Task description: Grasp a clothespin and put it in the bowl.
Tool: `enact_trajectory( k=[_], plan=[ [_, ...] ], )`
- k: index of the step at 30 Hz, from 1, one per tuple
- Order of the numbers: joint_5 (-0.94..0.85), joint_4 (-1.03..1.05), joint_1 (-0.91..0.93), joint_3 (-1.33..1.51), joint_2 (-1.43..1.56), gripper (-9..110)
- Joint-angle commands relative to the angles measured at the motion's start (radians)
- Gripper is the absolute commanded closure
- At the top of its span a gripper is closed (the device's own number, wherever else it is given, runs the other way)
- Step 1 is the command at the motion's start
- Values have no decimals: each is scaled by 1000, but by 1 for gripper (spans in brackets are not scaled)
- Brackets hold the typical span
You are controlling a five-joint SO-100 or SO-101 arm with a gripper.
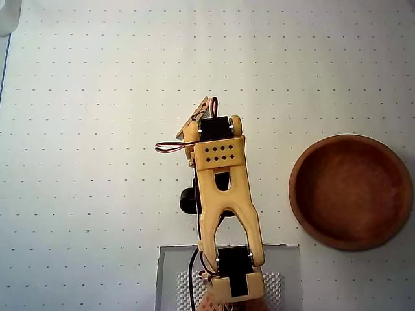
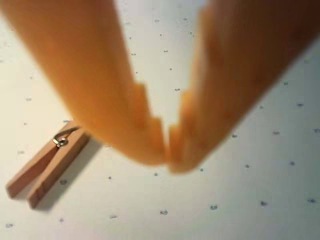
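Note:
The clothespin (image 2: pixel 47 165) is light tan wood with a metal spring and lies flat on the dotted white mat. In the wrist view it sits left of my gripper (image 2: pixel 169 159), with its front end hidden behind the left finger (image 2: pixel 100 85). My orange fingers meet at the tips with nothing between them, and they hang just beside the clothespin. In the overhead view the yellow arm (image 1: pixel 220 175) covers the gripper, and most of the clothespin's length pokes out at its upper left. The reddish-brown bowl (image 1: pixel 296 188) stands empty at the right.
The arm's grey base plate (image 1: pixel 175 272) sits at the bottom centre in the overhead view. A pale object (image 1: pixel 9 16) occupies the top left corner. A black round part (image 1: pixel 187 201) juts from the arm's left side.

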Motion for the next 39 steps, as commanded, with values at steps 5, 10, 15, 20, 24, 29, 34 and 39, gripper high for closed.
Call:
enact_trajectory(
  k=[5,10,15,20,24,29,34,39],
  plan=[
    [0,12,-143,-123,-12,104],
    [0,20,-229,-156,-117,104],
    [0,12,-304,-218,-193,104],
    [-11,12,-314,-330,-304,104],
    [-17,20,-298,-453,-416,104],
    [-20,26,-273,-637,-534,104],
    [-20,28,-241,-795,-658,104],
    [-20,28,-201,-928,-776,104]
  ],
)
